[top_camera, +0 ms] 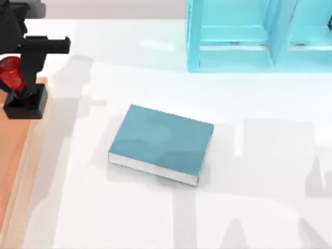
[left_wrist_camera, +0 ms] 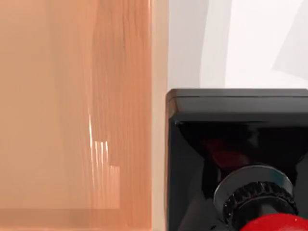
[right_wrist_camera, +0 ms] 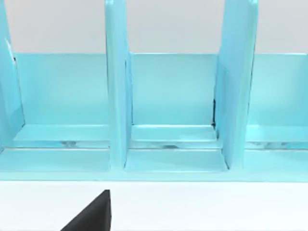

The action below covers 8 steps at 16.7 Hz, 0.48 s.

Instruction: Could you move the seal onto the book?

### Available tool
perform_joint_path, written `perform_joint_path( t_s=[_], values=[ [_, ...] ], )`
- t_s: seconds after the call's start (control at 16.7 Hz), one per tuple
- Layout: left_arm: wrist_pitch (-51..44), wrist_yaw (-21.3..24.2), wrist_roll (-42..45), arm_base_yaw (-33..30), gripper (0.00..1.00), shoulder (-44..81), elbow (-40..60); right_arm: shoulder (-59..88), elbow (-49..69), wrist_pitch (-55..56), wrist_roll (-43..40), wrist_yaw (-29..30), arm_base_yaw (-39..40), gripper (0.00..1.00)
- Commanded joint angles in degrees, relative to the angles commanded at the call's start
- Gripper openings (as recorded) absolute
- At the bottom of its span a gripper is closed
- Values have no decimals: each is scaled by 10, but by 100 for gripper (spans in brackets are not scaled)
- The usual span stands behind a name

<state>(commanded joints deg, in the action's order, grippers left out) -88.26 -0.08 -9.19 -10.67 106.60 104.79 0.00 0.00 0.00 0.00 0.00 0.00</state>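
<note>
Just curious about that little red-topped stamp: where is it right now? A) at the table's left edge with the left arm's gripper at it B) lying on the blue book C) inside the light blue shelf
A: the stamp is held up off the table at the left edge with the left gripper on its red knob, apart from the book.

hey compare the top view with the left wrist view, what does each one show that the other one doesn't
Top view alone: the teal book lying flat mid-table, the cyan shelf unit at the table's far edge, and my left claw holding the seal up at the table's left side.

Left wrist view alone: a close look at the seal's glossy black base and the ribbed collar under its red knob.

Both: the seal, held up at the edge of the wooden board, and the white table.
</note>
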Motion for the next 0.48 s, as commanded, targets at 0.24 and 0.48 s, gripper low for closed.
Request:
perform_joint_path(
  t_s=[0.24, 0.48],
  values=[
    [22, 1, -86, -84, 0, 84, 58, 0, 0, 0, 0, 0, 0, 100],
    [57, 3, -210, -212, 0, 189, 126, 0, 0, 0, 0, 0, 0, 100]
  ],
)
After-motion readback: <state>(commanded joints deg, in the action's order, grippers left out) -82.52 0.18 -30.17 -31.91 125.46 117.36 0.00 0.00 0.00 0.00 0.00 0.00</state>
